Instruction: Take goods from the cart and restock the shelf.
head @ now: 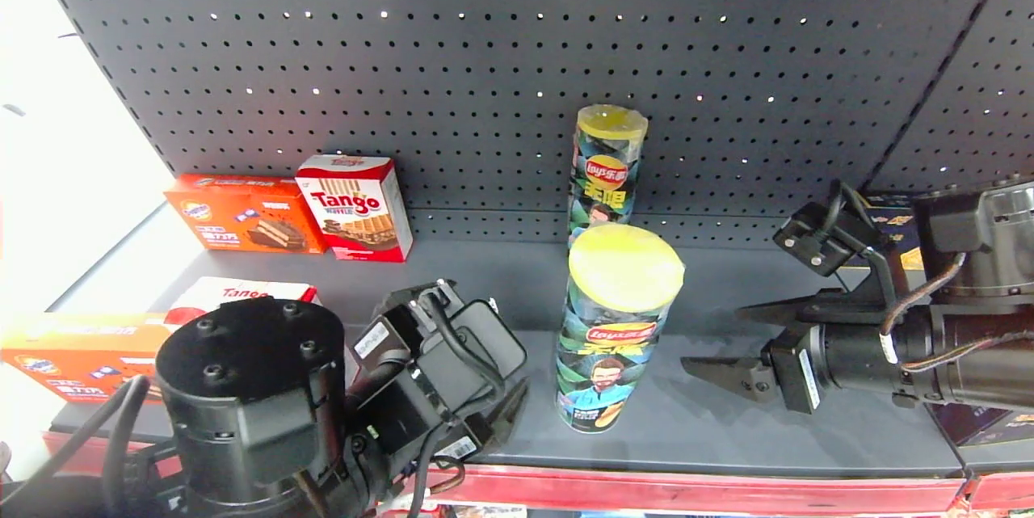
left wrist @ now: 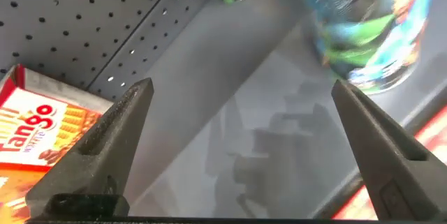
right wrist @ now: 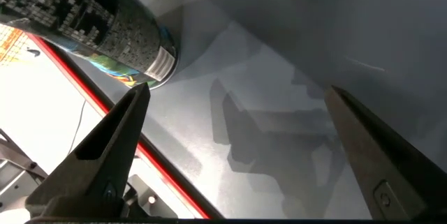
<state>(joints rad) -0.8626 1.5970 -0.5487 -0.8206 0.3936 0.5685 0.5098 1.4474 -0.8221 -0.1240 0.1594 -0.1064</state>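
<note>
Both grippers open and empty, the front can upright between them

Our left gripper (left wrist: 241, 88) sits low at the front edge of the shelf (head: 727, 421), jaws spread wide on nothing, near the can (head: 618, 332) but apart from it. The can stands near that edge, with a back can (head: 607, 166) behind it by the pegboard. We judge it light, a stiff tube with a glossy skin. It is tall and narrow, so easy to tip or let slip, and best taken round the mid-body, below the lid. Our right gripper (head: 711, 338) slants downward, fingers towards the can, likewise spread and empty
</note>
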